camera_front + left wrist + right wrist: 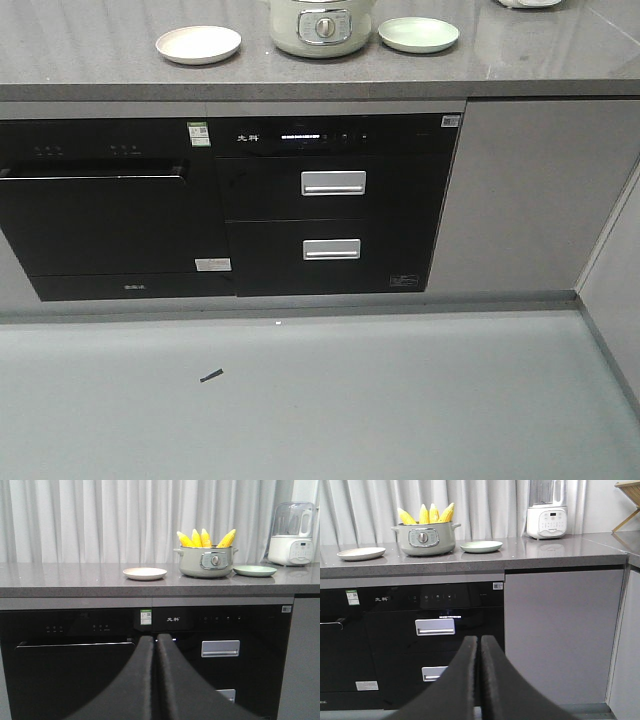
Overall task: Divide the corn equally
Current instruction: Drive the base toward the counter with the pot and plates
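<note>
Several yellow corn cobs stand tips-up in a pale green electric pot on the grey counter; the right wrist view shows the same corn in the pot. A cream plate lies left of the pot and a green plate lies right of it. In the front view only the pot's lower body, both plates and the white blender's bottom edge show. My left gripper and right gripper are both shut and empty, at about counter height in front of the cabinets, far from the counter.
A white blender stands at the counter's right end. Black built-in appliances with silver drawer handles fill the cabinet front, beside a grey door. A small dark scrap lies on the grey floor. Curtains hang behind the counter.
</note>
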Robot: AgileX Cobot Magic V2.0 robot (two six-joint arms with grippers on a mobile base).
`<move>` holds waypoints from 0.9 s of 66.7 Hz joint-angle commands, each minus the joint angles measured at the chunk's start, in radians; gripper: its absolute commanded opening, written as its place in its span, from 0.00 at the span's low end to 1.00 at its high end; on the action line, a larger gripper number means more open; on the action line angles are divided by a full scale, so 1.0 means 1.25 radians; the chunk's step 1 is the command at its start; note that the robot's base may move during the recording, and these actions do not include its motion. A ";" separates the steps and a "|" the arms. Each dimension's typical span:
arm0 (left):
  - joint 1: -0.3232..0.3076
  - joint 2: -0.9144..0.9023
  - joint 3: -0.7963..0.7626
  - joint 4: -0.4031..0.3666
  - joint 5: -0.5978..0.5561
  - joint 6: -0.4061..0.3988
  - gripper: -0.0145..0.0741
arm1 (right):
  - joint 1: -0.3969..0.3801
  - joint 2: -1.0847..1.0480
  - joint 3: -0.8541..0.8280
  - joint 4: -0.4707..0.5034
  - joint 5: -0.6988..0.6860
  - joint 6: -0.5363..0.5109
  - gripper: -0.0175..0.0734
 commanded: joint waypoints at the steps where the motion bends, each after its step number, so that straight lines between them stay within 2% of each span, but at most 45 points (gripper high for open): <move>1: 0.002 -0.012 0.010 -0.001 -0.052 -0.006 0.16 | -0.002 -0.002 0.008 -0.005 -0.061 -0.008 0.19; 60: 0.002 -0.012 0.010 -0.001 -0.052 -0.006 0.16 | -0.002 -0.002 0.008 -0.005 -0.061 -0.008 0.19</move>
